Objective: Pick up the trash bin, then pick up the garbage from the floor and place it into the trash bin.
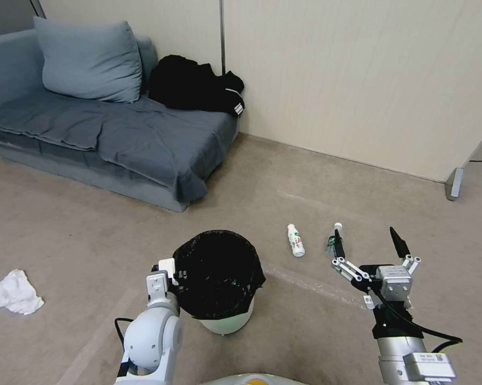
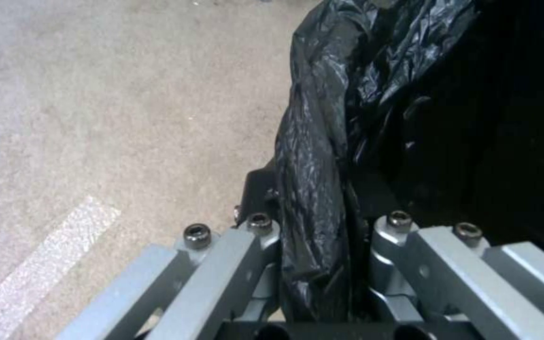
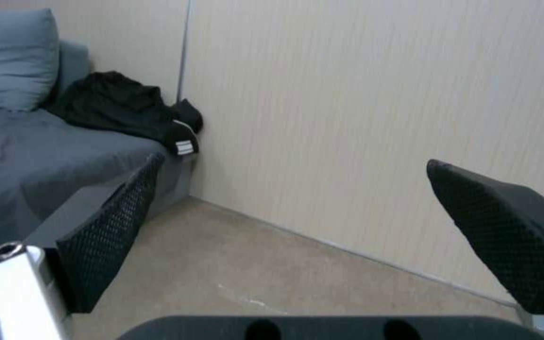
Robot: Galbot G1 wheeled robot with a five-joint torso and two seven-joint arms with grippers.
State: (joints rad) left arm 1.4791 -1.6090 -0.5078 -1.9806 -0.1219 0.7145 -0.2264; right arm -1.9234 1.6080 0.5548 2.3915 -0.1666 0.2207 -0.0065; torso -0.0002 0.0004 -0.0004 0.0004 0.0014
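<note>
We're holding the trash bin [image 1: 219, 289] on the carpet, left gripper [image 2: 313, 264] clamped on its bag-lined rim; we can't tell what's inside, the black liner [image 2: 322, 156] is hiding it. Right gripper [image 1: 370, 248] is hanging fingers spread wide, over two small bottles [image 1: 296, 240] lying on the floor. Crumpled tissue [image 1: 15, 292] is sitting well off to the left.

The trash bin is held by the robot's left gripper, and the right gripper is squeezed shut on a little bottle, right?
Not quite. The left gripper does clamp the trash bin at its bag-lined rim. But the right gripper is open and empty, as the right wrist view shows. Both bottles lie on the floor.
</note>
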